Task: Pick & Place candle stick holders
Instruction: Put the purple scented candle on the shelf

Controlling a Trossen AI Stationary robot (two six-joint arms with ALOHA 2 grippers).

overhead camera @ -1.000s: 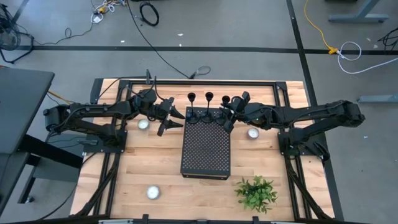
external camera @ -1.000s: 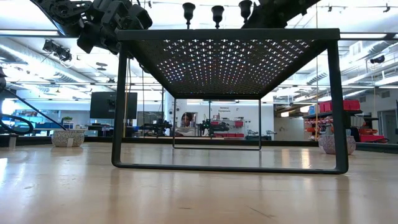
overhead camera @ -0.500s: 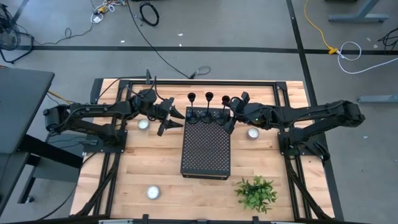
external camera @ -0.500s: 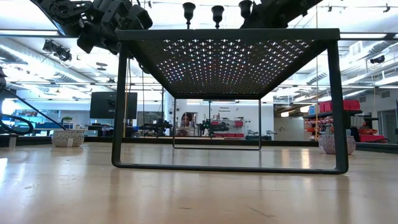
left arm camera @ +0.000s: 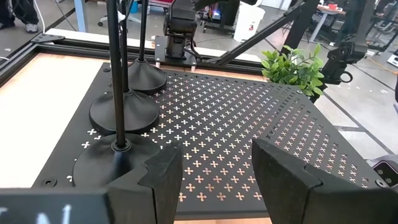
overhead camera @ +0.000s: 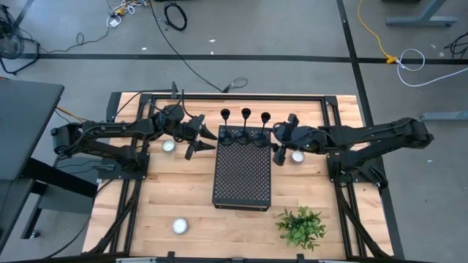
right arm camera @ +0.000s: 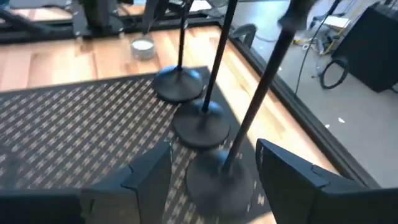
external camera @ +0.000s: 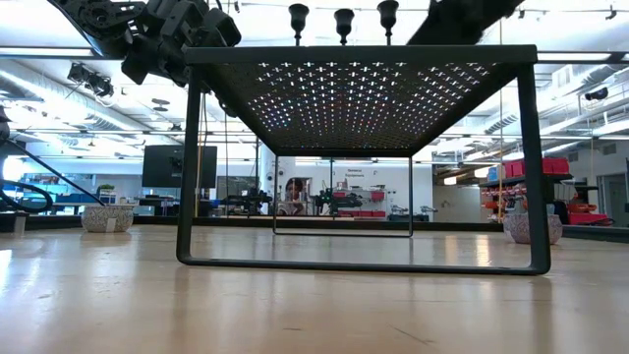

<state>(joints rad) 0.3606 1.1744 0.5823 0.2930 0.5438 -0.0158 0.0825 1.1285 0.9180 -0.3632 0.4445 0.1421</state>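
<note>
Three holders are standing upright in a row along the far edge of the box (overhead camera: 242,166): left holder (overhead camera: 226,124), middle holder (overhead camera: 246,123), right holder (overhead camera: 264,126). All three bases are sitting on the perforated top, close together. In the low view their top cups are showing above the box edge.

Left tool (overhead camera: 199,139) is hovering just beside the box's far left corner, fingers spread wide, holding nothing. Its wrist view is looking across the perforated top, with the nearest holder's base just ahead of the fingers (left arm camera: 163,175).

Right tool (overhead camera: 281,139) is hovering just off the box's far right corner, near the right holder but apart from it. Its fingers (right arm camera: 149,174) are spread wide and gripping nothing; in its wrist view the nearest stem is rising between them, not touched.

The box is sitting mid-counter (overhead camera: 175,190). Three tealights are lying on the wood: one (overhead camera: 169,146) under the left arm, one (overhead camera: 297,155) by the right tool, one (overhead camera: 180,226) at the near left. A plant (overhead camera: 300,226) is sitting at the near right.
</note>
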